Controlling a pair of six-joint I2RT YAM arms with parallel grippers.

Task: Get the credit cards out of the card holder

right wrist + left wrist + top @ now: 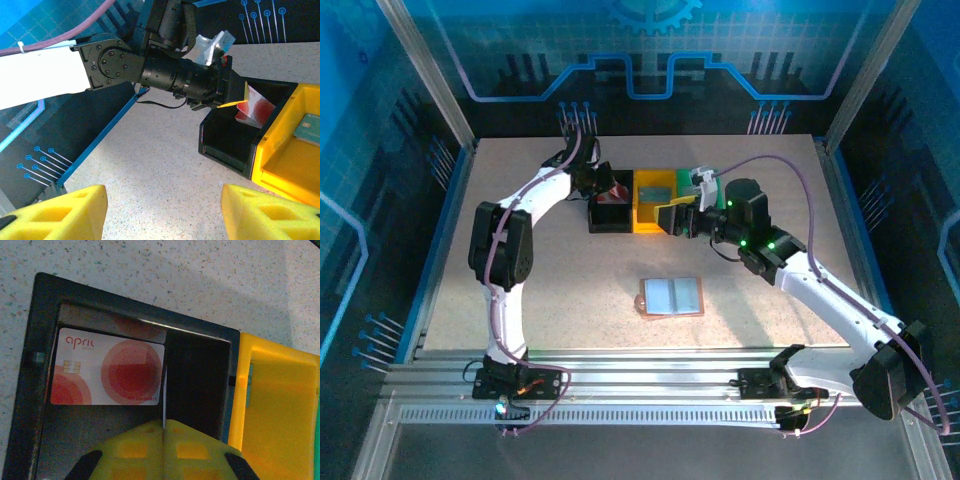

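Over the black bin [30,390], the left gripper [163,429] stands with its two yellow pads pressed flat together, no gap visible along the seam. Immediately beyond the tips, inside that bin, is the red card [107,372]. It faces the wrist camera with its long axis running crosswise to the seam, its body wholly to the left of the tips in that view, and its right short edge in line with them. A thin pale line continues from the seam along that edge; whether the pads nip the card there or merely sit beside it cannot be determined. From the right wrist the card reads as tilted rather than flat, upper corner close against the fingertip, lower part down in the bin. Judgement: the coming move turns on this edge contact. If the card is pinched, the pads need only part for it to drop within the walls; if it is free, a straight lift clears it. The left arm is plainly the nearer to this card. Next outward, the yellow bin [280,405] adjoins the black one and holds the teal card [309,127] on its floor. The right gripper [164,202] is open, fingers well apart with nothing between them, near the front of the yellow bin. Furthest out, the card holder [672,296] lies spread open on the table [520,270], well apart from both grippers, with no card discernible on its grey-blue lining.
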